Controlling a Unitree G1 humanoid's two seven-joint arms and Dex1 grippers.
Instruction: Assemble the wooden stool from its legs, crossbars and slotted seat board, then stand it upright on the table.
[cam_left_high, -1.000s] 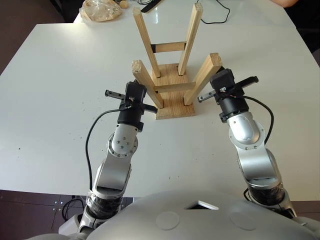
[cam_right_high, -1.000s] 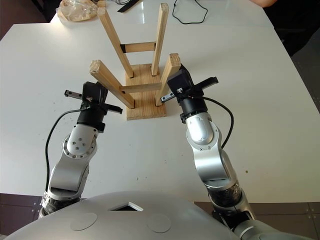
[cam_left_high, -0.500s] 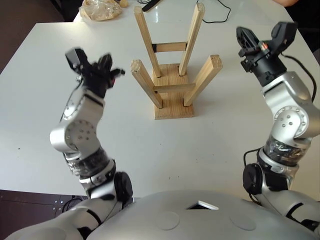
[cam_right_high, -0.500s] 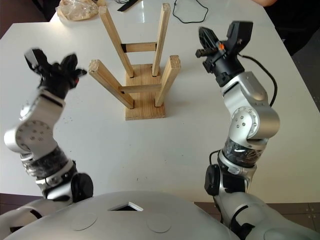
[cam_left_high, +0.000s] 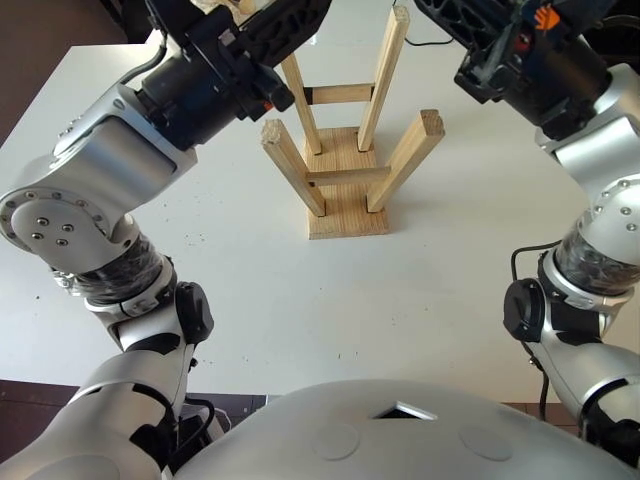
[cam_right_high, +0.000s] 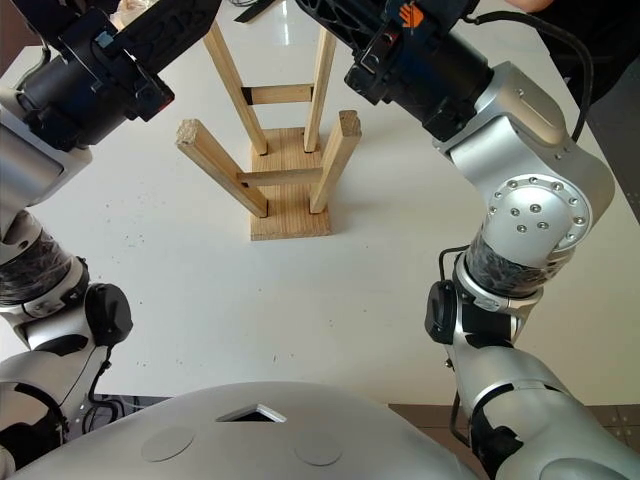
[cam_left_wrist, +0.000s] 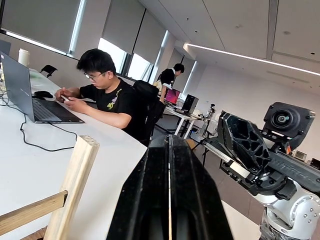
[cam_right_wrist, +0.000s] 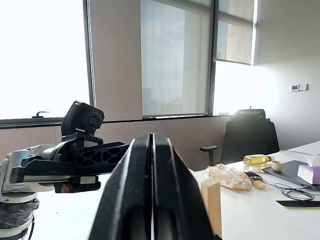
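Note:
The wooden stool rests upside down on the white table. Its seat board lies flat, its legs point up and crossbars join them. Both arms are raised high above the table, apart from the stool. My left gripper hangs above the stool's far left leg, with its fingers pressed together and nothing between them. My right gripper is up at the far right, also shut and empty. The left wrist view has the shut left gripper over a leg top, and the right wrist view has the shut right gripper.
A crumpled plastic bag and a black cable lie at the table's far edge. A laptop sits farther back. Bare tabletop stretches to the left, right and front of the stool.
Both arms have swung up from beside the stool's near legs to high above the table. Their fingers, open a second ago, are now shut. The stool has not moved.

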